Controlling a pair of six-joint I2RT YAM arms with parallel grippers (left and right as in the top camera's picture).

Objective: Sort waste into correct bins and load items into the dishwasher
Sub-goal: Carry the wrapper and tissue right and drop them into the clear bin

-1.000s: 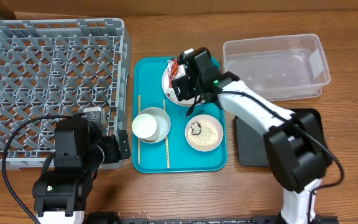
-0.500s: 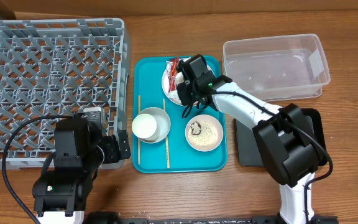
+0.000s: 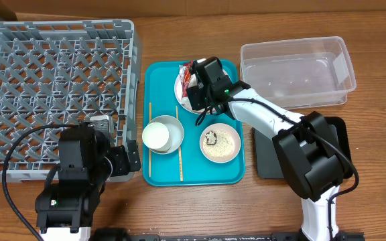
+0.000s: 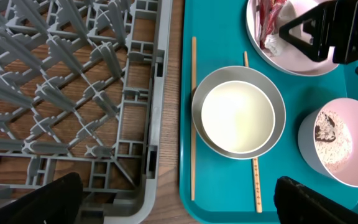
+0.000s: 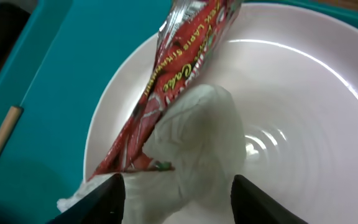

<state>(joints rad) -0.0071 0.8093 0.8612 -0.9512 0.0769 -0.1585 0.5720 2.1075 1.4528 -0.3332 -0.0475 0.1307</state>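
Note:
The white plate [image 3: 183, 92] sits at the back of the teal tray [image 3: 159, 173]. On it lie the red-and-white wrapper [image 5: 182, 62] and the white tissue [image 5: 194, 134]. My right gripper [image 5: 176, 193] is open just above the plate, its fingers either side of the tissue; it shows from above in the overhead view [image 3: 197, 90]. The white cup [image 4: 237, 116] sits inside the grey bowl [image 4: 278, 124]. The pink dish [image 4: 334, 143] holds rice and a brown lump [image 4: 319, 132]. Two chopsticks [image 4: 193, 118] lie either side of the bowl. My left gripper [image 4: 179, 202] is open over the rack's corner.
The grey dish rack [image 3: 52, 94] fills the left side. The clear tub [image 3: 297, 70] stands at the back right, and the black tray [image 3: 273, 157] lies in front of it, partly under my right arm.
My right gripper has moved slightly down and right onto the plate, closer to the wrapper and tissue. The left arm has not moved.

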